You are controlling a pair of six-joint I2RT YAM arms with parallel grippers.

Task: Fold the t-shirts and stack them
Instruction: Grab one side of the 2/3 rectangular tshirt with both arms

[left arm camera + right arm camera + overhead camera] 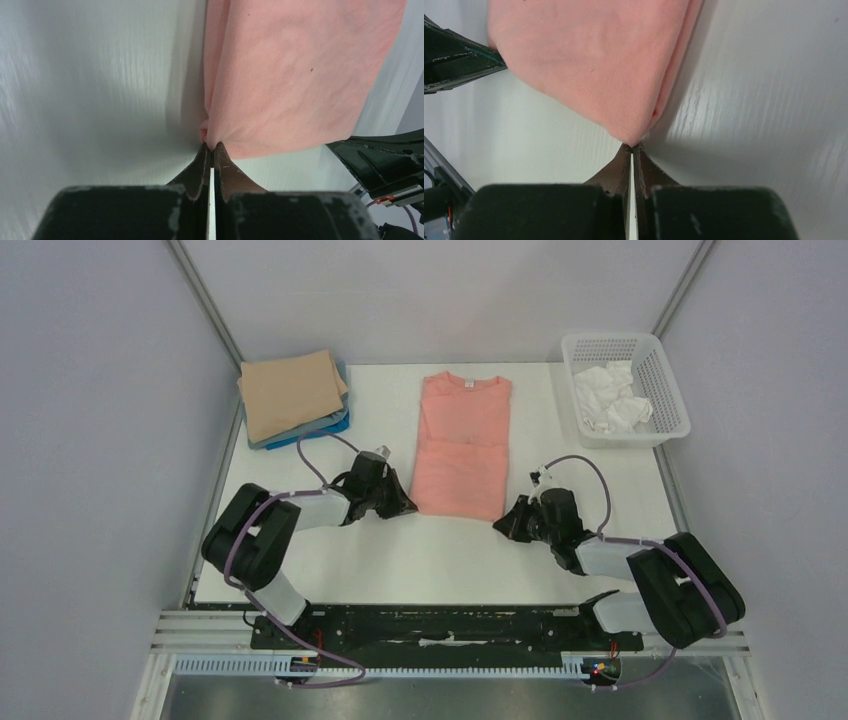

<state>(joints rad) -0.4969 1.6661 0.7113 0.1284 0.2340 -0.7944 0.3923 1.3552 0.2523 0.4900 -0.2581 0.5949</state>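
Lying flat on the white table (pixel 450 560), a salmon-pink t-shirt (pixel 463 445) filled the middle of the overhead view, its collar toward 12 o'clock and its sleeves tucked in so that it formed a long narrow rectangle. A crosswise edge ran about midway down it.

The left gripper (pixel 408 508) sat at the shirt's 7 o'clock corner and the right gripper (pixel 503 523) at its 5 o'clock corner, both low against the table. From the left wrist, the left gripper (pixel 210 148) had its fingers pressed together with only a thin slit between them, and the pink cloth (pixel 295 75) bunched to a point right at the tips, spreading away toward 1 o'clock. From the right wrist, the right gripper (pixel 631 146) was likewise closed to a slit, pinching the shirt's corner (pixel 594 55), which fanned out toward 11 o'clock.

At 10 o'clock on the table lay a stack of folded t-shirts (pixel 293 395), tan on top with grey and bright blue edges showing beneath. At 2 o'clock stood a white mesh basket (pixel 668 390) holding crumpled white cloth (pixel 612 398). Both were well apart from the grippers.
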